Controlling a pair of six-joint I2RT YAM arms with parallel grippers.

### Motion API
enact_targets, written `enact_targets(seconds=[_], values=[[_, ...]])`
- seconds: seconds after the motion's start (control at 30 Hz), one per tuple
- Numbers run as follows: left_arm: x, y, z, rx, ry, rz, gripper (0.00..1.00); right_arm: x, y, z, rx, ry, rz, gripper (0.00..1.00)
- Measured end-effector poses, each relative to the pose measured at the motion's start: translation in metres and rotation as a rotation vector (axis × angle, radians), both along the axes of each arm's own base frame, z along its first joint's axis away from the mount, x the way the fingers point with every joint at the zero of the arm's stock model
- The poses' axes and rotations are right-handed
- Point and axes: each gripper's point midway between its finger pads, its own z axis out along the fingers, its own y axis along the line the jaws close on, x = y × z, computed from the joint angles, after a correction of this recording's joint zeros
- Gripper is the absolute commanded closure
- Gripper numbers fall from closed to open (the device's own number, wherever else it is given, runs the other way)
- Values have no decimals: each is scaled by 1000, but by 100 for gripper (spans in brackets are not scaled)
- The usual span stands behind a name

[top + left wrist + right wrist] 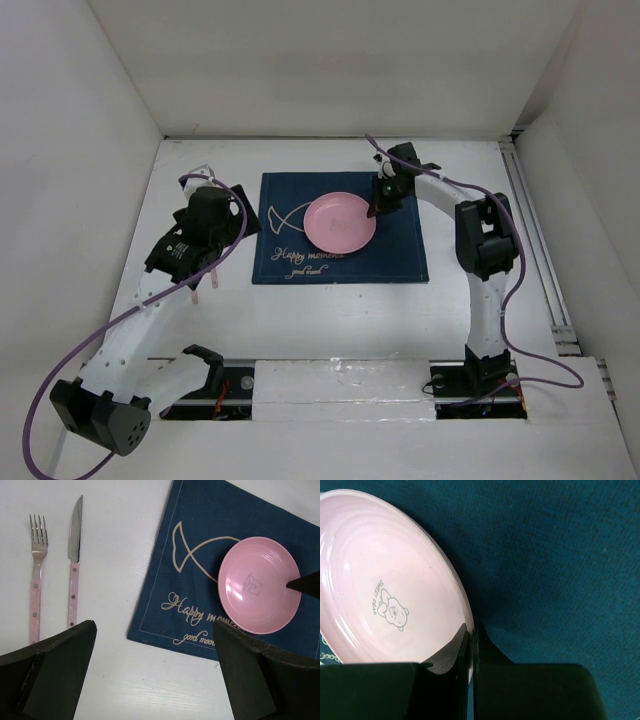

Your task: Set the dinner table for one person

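A pink plate [340, 222] [257, 591] [380, 590] with a bear drawing lies on the navy placemat [400, 255] [200, 520] in the middle of the white dinner table [330, 320]. My right gripper [378, 205] [471, 630] is shut on the plate's right rim, one finger inside the plate and one outside it. My left gripper [197, 258] [154, 630] hangs open over bare table just left of the placemat's near corner, with nothing between its fingers. A fork [36, 580] and a knife [74, 570], both with pink handles, lie side by side left of the placemat.
White walls close in the table on the left, back and right. A rail [545, 260] runs along the right edge. Purple cables trail from both arms, and both bases sit at the near edge.
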Motion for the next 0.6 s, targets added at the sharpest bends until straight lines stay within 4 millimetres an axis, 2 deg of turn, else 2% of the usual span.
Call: enact_targets(seconds=[0.3,0.4,0.53,0.57,0.6], values=[[0,-3,1,-5,-3,-18,0,2,0,2,2,-4,-13,100],[0,-3,1,-5,-2,-22,0,4,0,3,1,-8,-15,96],[1,-4,2,-6,-7,-25,0,11,0,7,3,-22,-24,81],[1,-4,2,-6,-8,-26,0,12,1,6,3,-23,-27,68],[1,-4,2,-6,-8,-26,0,13,1,6,3,-23,-32,62]])
